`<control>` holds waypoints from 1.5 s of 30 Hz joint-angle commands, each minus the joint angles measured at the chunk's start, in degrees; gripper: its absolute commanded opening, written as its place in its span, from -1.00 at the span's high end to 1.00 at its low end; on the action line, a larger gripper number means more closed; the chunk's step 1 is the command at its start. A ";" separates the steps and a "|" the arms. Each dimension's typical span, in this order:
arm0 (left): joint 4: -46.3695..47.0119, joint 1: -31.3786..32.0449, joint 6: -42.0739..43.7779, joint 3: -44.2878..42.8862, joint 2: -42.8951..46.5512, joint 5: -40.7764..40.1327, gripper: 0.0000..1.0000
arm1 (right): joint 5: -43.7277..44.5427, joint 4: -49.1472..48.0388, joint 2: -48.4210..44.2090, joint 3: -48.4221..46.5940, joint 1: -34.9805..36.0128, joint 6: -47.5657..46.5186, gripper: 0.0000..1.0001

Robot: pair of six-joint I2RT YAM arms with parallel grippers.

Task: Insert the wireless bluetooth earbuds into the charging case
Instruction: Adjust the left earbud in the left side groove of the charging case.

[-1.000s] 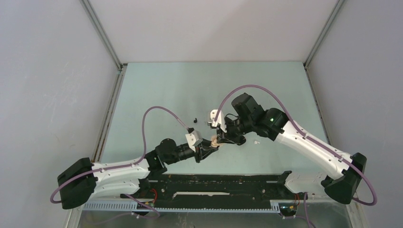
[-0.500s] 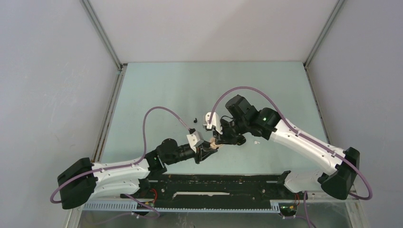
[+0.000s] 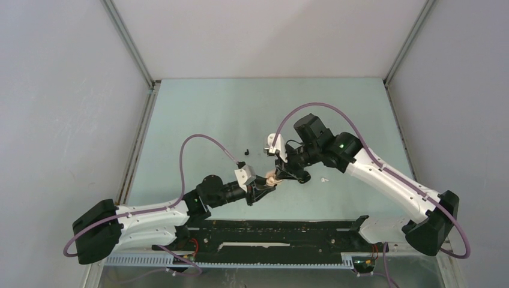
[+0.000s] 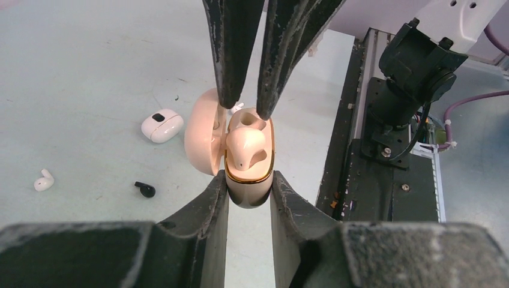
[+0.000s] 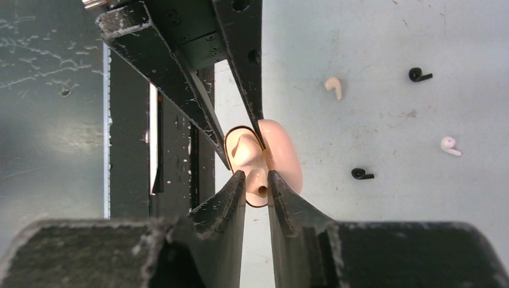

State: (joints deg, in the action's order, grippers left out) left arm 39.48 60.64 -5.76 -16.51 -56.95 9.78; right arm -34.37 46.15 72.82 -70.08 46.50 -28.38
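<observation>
My left gripper (image 4: 250, 183) is shut on a cream charging case (image 4: 249, 193) with a gold rim, its lid (image 4: 201, 132) hinged open to the left. One cream earbud (image 4: 246, 150) lies seated in the case's near socket. My right gripper (image 5: 257, 175) meets the case head-on, and its fingers (image 4: 230, 72) are at the far socket. From above, both grippers meet at the case (image 3: 273, 178) in mid-table. Loose on the table lie a cream earbud (image 5: 334, 87), a white earbud (image 5: 449, 146) and two black earbuds (image 5: 361, 174) (image 5: 419, 75).
A closed white case (image 4: 162, 125) rests on the table left of the held case, with a white earbud (image 4: 43, 180) and a black earbud (image 4: 144, 189) nearer. A small white piece (image 3: 325, 179) lies under the right arm. The black base rail (image 3: 270, 231) runs along the near edge.
The right arm swung a little to the left and back again while its fingertips stayed at the case. The left arm and the case have held still.
</observation>
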 commanded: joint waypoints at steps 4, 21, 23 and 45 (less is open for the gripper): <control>4.63 0.27 1.28 -1.18 0.66 0.85 1.00 | -4.53 0.53 -0.07 -1.87 -0.45 0.74 0.46; 5.55 0.34 0.75 -0.95 -0.13 1.72 1.00 | -2.87 -0.66 2.55 -1.81 2.59 -0.27 0.42; 5.65 0.35 0.75 -0.89 -0.18 1.73 1.00 | -2.52 -0.83 2.93 -1.85 2.69 -0.12 0.51; 5.60 0.34 1.55 -0.10 -3.84 -6.35 1.00 | 10.63 1.38 0.45 -4.72 3.52 0.61 1.00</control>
State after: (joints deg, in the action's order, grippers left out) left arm 42.13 61.01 -5.52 -16.51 -59.99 6.55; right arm -28.10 46.13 74.37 -70.76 49.74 -28.67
